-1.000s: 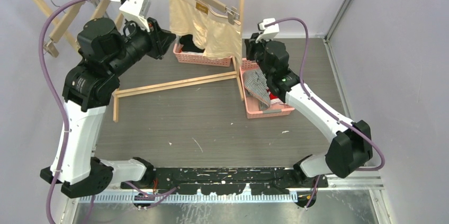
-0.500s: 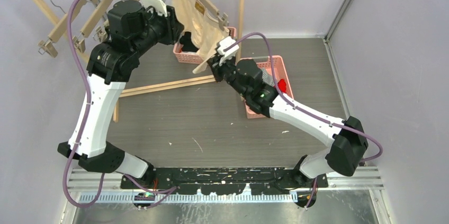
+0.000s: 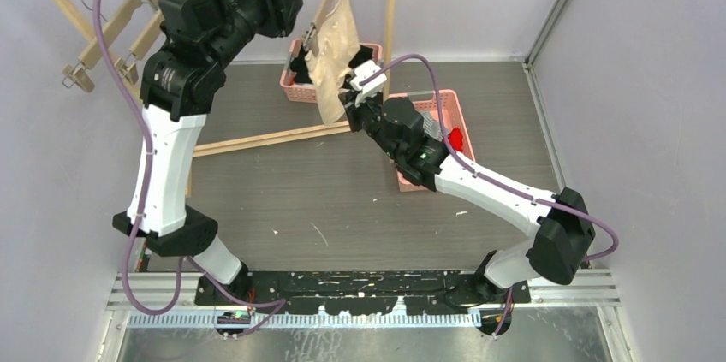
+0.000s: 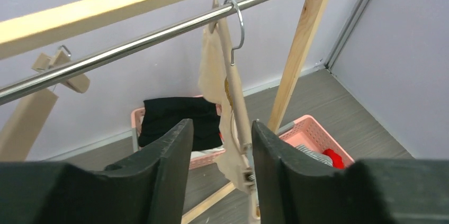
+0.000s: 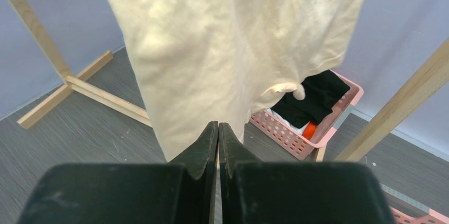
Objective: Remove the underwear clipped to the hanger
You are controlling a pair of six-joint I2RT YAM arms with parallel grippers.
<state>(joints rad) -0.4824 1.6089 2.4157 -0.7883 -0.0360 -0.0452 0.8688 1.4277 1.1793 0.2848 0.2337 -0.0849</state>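
One wooden rack (image 3: 282,135) stands across the back of the table (image 3: 342,199), with a metal rail (image 4: 132,44) along its top. The beige underwear (image 5: 222,38) hangs from that rail, clipped to a hanger (image 4: 236,97). Behind it, a pink basket (image 4: 136,121) holds black clothes (image 4: 180,118). A second pink basket (image 4: 317,128) holds the striped piece (image 4: 310,152) and the red piece (image 4: 334,156). Low down, the right gripper (image 5: 217,126) is clenched on nothing, just in front of the beige hem. Up by the hanger, the left gripper (image 4: 221,126) stands released, grasping nothing.

Surface (image 3: 342,199): grey wood-grain board. Resting directly on it are the wooden rack's base rails (image 3: 274,138), one pink basket (image 3: 295,93) at the back, a second pink basket (image 3: 428,103) to the right, and scattered white flecks (image 3: 318,234).
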